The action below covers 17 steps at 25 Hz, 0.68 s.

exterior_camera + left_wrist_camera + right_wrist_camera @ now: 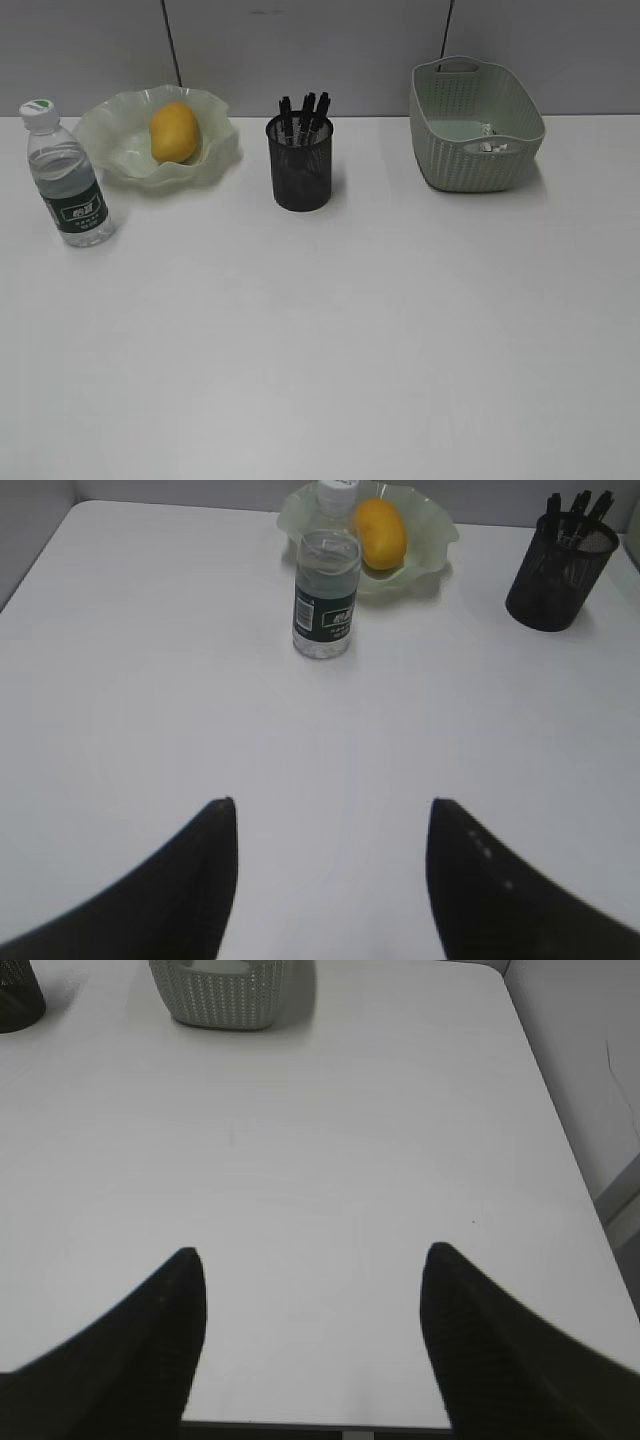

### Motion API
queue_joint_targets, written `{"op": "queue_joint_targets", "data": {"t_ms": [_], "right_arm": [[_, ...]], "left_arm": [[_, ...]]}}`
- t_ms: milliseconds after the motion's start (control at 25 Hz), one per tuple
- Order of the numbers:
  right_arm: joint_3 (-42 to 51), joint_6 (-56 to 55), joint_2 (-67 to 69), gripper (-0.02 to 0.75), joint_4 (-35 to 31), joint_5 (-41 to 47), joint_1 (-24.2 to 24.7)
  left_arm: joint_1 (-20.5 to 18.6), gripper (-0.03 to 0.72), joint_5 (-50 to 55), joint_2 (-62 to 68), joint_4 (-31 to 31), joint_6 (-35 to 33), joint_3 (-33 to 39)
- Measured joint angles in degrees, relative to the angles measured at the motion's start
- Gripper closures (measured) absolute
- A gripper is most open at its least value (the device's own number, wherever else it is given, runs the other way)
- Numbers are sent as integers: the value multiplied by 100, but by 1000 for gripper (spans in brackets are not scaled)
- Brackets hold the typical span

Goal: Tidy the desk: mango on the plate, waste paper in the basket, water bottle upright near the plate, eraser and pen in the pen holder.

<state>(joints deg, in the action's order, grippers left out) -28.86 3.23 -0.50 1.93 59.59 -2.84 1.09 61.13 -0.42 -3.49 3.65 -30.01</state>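
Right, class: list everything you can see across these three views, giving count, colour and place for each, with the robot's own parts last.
desk: one, white, under everything.
water bottle: one, clear with dark green label, upright at far left, beside the plate.
plate: one, pale green, wavy rim, back left.
mango: one, yellow-orange, in the plate.
pen holder: one, black mesh, back centre.
pens: several, black, standing in the holder.
basket: one, pale green, back right.
waste paper: white, inside the basket.
left end effector: black, open, empty.
right end effector: black, open, empty.

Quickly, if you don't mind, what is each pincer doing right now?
Left pincer: open, holding nothing, above bare desk.
Right pincer: open, holding nothing, above bare desk near its edge.
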Motion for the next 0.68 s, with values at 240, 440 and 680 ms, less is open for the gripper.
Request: {"op": "queue_joint_targets", "data": {"t_ms": [240,440,680], "right_arm": [[0,0,0,204,-1,-5,0],[0,0,0,204,-1,-5,0],[0,0,0,204,-1,-5,0]], "left_arm": [[-12,235,0,-5,-11,0,0],[-12,241,0,-5,-11,0,0],[-13,241,0,-5,-11,0,0]]}}
